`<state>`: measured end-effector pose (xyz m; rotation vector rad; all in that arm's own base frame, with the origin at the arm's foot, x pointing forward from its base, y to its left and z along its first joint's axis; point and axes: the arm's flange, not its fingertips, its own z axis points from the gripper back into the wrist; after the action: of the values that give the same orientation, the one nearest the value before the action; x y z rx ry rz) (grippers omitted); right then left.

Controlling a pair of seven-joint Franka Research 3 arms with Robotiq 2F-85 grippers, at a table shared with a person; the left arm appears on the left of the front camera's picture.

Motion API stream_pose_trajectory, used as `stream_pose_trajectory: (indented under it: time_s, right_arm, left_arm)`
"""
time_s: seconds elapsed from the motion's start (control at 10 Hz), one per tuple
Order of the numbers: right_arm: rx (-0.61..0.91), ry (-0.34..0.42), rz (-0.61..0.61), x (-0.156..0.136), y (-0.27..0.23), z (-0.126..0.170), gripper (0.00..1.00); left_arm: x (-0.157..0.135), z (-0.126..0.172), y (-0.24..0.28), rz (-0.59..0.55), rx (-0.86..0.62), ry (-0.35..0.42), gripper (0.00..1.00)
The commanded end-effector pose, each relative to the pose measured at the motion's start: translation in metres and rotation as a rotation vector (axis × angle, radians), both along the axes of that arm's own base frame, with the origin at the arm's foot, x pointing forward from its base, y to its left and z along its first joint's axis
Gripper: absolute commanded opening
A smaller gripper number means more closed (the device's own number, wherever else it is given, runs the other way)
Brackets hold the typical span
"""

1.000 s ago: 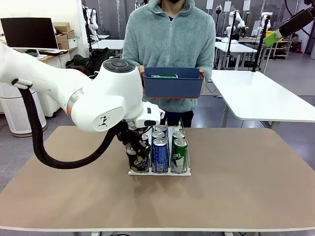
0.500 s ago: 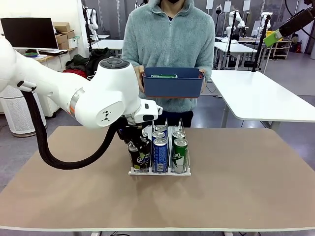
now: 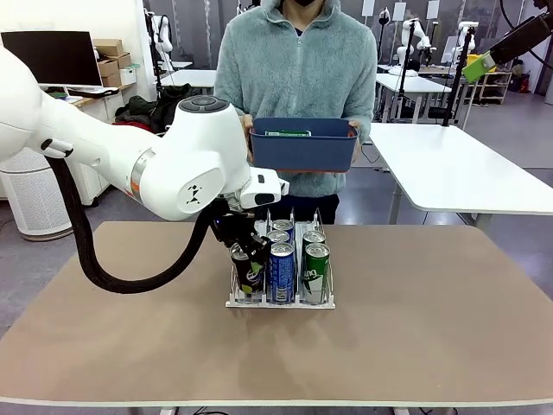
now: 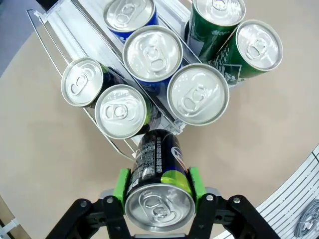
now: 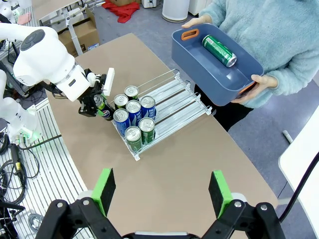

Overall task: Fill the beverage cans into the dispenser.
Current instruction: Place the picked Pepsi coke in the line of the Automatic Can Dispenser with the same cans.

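The left claw was clamped on a tilted black can at the dispenser's near-left corner, crowded by standing cans; open tabletop lay all round. The right claw hung spread apart above, and a person held a blue bin beyond.

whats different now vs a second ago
The left gripper, shut on a black can, has shifted right toward the dispenser's left lane. The racked cans and the person's blue bin with its green can stayed put.
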<state>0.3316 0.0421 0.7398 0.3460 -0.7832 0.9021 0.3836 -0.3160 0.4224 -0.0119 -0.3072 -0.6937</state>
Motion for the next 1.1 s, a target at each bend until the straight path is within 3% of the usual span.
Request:
stream_pose_trajectory:
  time_s: [0.0,0.2,0.7,1.0]
  right_arm:
    - [-0.002,0.001,0.002,0.0,0.001,-0.001,1.0]
    - [-0.002,0.001,0.002,0.0,0.001,-0.001,1.0]
    - [-0.002,0.001,0.002,0.0,0.001,-0.001,1.0]
    - [-0.002,0.001,0.002,0.0,0.001,-0.001,1.0]
  left_arm:
    - [0.0,0.002,0.002,0.002,-0.003,-0.009,0.58]
    - [-0.001,-0.002,0.0,-0.001,0.003,0.003,0.58]
    - [0.044,-0.024,0.004,0.009,-0.001,-0.105,0.58]
    - [0.059,-0.025,0.008,0.01,-0.038,-0.102,0.58]
